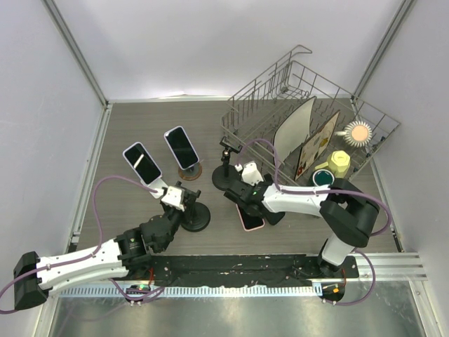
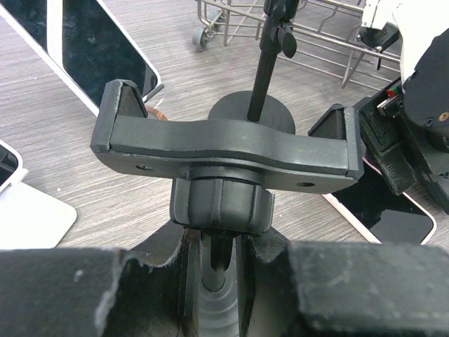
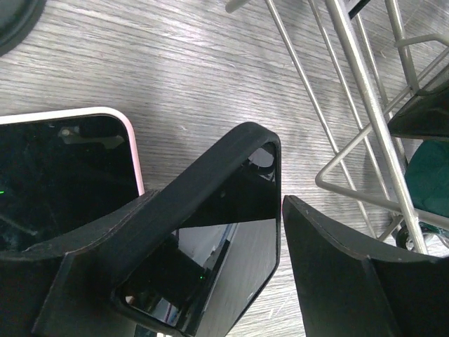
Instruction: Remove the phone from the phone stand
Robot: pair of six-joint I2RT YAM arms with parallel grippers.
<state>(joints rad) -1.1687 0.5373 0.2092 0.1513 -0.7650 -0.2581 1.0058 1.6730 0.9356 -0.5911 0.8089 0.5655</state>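
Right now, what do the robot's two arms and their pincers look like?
The left arm and right arm are white tubular links joined by chunky black joints. A thin purple cable loops loosely along each. The left pincer and right pincer each have two blocky matte-black fingers.

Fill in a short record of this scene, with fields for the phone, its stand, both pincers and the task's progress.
phone: tilted, between the right pincer's fingers
phone stand: upright, cradle empty
left pincer: shut on the phone stand's stem under the cradle
right pincer: open, around the phone
other phones: three, two propped on stands at back left and one flat on the table
progress: phone is out of the phone stand
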